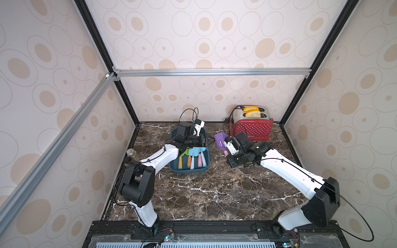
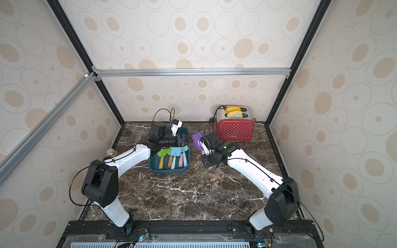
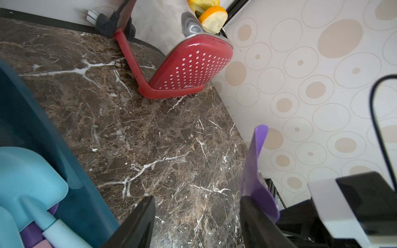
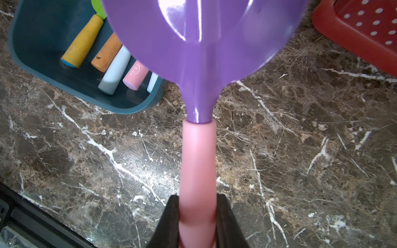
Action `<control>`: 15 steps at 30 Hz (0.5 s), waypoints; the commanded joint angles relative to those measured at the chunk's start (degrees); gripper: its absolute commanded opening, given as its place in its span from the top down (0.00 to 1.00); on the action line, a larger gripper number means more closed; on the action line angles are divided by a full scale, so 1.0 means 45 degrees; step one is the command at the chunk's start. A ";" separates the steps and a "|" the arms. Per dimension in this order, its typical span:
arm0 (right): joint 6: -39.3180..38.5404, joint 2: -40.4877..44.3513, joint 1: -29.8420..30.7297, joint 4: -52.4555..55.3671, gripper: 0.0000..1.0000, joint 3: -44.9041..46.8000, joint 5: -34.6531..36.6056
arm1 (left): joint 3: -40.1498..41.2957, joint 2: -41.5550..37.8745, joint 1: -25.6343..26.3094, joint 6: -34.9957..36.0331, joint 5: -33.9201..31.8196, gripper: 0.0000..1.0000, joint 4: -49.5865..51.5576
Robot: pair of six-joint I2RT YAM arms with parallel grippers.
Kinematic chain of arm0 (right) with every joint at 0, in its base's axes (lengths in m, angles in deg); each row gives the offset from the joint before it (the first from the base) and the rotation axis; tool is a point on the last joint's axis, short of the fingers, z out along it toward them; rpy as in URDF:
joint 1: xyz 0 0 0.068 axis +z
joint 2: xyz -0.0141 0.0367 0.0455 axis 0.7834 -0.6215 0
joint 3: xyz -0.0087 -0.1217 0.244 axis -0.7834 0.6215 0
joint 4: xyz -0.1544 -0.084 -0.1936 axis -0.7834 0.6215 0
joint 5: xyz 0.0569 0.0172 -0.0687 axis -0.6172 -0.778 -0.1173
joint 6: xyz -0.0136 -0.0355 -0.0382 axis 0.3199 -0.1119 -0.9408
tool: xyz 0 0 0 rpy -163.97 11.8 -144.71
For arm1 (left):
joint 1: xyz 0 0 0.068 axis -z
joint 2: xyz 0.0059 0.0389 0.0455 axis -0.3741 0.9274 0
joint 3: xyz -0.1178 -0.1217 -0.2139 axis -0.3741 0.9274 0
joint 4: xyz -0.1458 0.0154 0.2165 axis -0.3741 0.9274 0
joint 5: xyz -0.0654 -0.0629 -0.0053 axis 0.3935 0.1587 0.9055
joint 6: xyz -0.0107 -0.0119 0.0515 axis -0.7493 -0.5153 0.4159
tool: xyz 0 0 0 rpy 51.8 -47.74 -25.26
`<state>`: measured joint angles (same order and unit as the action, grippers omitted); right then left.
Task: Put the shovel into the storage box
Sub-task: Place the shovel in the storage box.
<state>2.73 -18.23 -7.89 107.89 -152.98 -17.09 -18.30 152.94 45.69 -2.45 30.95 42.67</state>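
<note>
Right wrist view: right tool [image 4: 197, 199] clamps the shovel [image 4: 202, 43] by its handle.

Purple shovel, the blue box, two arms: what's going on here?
The right hand is shut on the pink handle of the purple shovel, holding it above the table between the toaster and the box. The left hand is open at the box's edge, right beside the blade. Several other tools already lie in the box; this shovel is not in yet.
</note>
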 commanded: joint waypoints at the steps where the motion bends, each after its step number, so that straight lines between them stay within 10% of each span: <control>1: -0.0387 -0.0280 0.0315 0.0342 1.00 -0.0226 0.0233 | 0.0182 -0.0650 0.0157 0.0213 -0.0478 0.35 -0.0289; 15: -0.0346 -0.0442 0.0317 -0.0003 1.00 0.0254 0.0744 | 0.1139 -0.2585 0.0151 0.0893 -0.1788 0.35 0.0542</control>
<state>1.85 -19.34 -6.85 107.97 -152.41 -14.58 -13.54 142.43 45.89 0.05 23.80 44.44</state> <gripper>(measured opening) 0.227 0.651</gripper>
